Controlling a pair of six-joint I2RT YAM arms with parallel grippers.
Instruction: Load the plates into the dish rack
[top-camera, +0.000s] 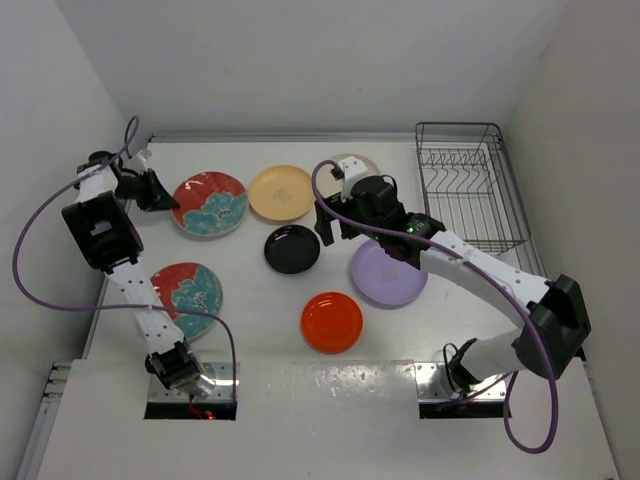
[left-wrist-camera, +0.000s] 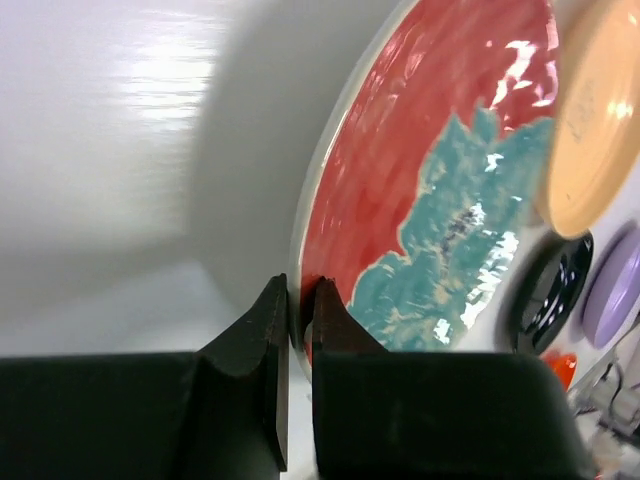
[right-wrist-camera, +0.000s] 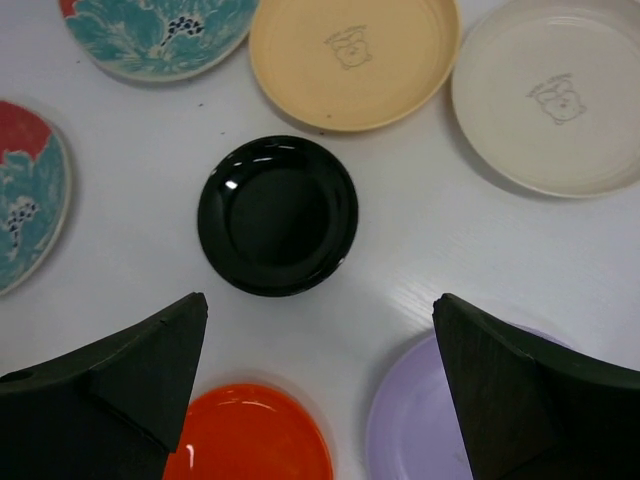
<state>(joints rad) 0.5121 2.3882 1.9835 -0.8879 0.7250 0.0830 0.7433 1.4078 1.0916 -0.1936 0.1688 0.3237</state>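
My left gripper (top-camera: 162, 196) is shut on the left rim of the far red plate with teal flowers (top-camera: 210, 205); in the left wrist view the jaws (left-wrist-camera: 300, 292) pinch that plate's (left-wrist-camera: 420, 170) edge. My right gripper (top-camera: 330, 226) is open and empty, hovering above the table between the black plate (right-wrist-camera: 278, 215), the lilac plate (right-wrist-camera: 420, 430) and the orange-red plate (right-wrist-camera: 250, 435). The second red floral plate (top-camera: 188, 290), yellow-orange plate (top-camera: 282, 192) and cream plate (top-camera: 355, 163) lie flat. The wire dish rack (top-camera: 465, 185) stands at the far right.
White walls close in the table on the left, back and right. The right arm reaches over the lilac plate (top-camera: 388, 275) and partly hides the cream plate. Purple cables loop off both arms.
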